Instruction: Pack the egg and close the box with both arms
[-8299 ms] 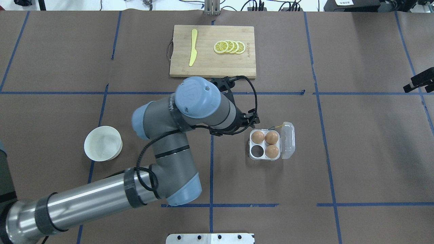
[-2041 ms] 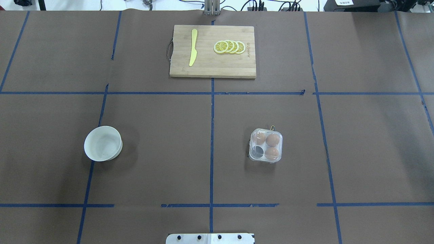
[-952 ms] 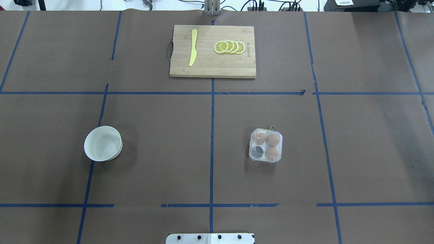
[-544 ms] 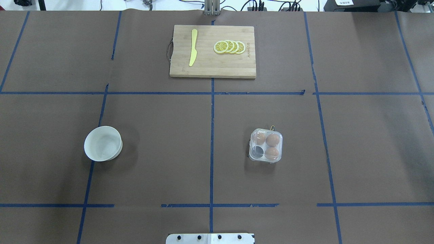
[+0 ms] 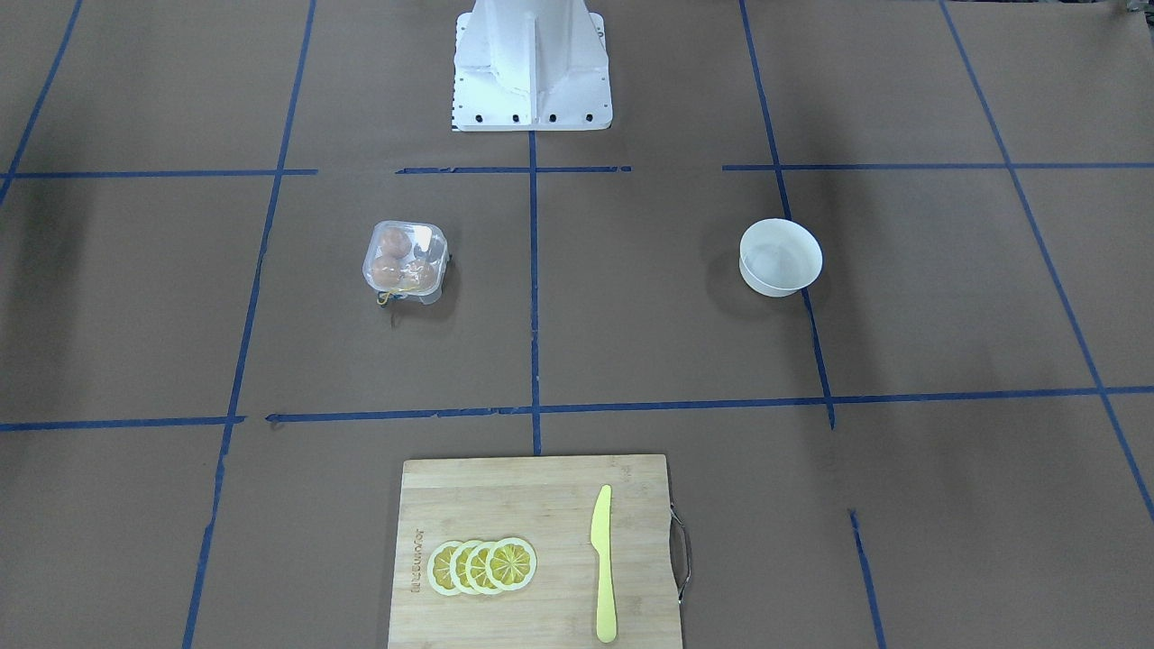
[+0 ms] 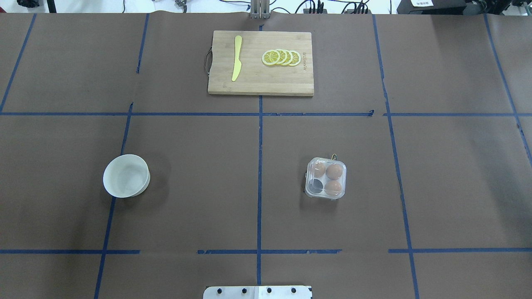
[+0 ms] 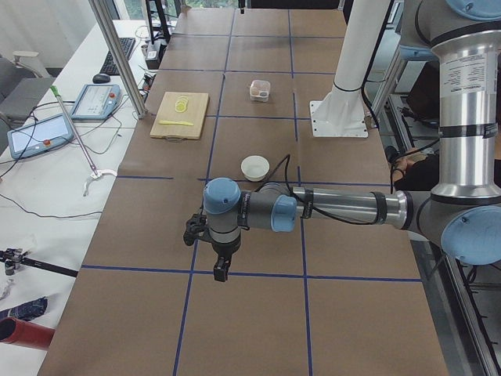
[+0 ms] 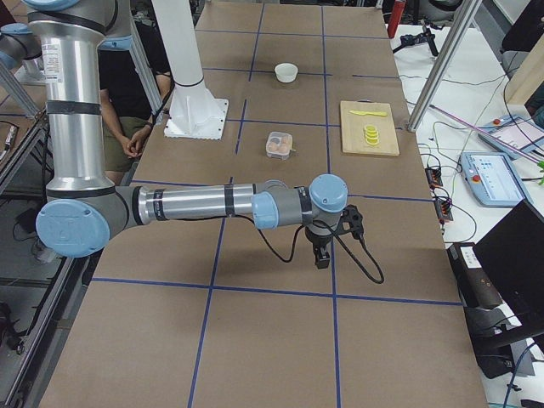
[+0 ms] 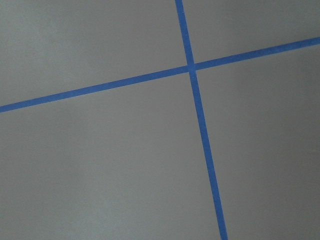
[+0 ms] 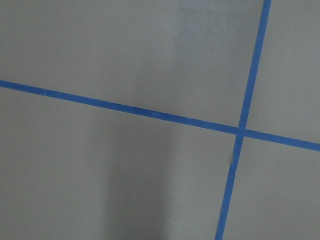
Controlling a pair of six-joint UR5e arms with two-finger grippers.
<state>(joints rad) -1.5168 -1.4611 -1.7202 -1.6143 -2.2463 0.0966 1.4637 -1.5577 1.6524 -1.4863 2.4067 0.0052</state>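
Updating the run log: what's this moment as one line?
box: closed, three eggs inside, one cell empty | left gripper: far from box, jaws unclear | right gripper: far from box, jaws unclear

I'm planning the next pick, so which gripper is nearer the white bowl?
Left. The left gripper hangs beyond the bowl on its side; the right gripper is far off, beyond the egg box.

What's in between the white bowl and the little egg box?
Nothing stands there. In the overhead view, only brown table paper and one blue tape line lie between the bowl and the box.
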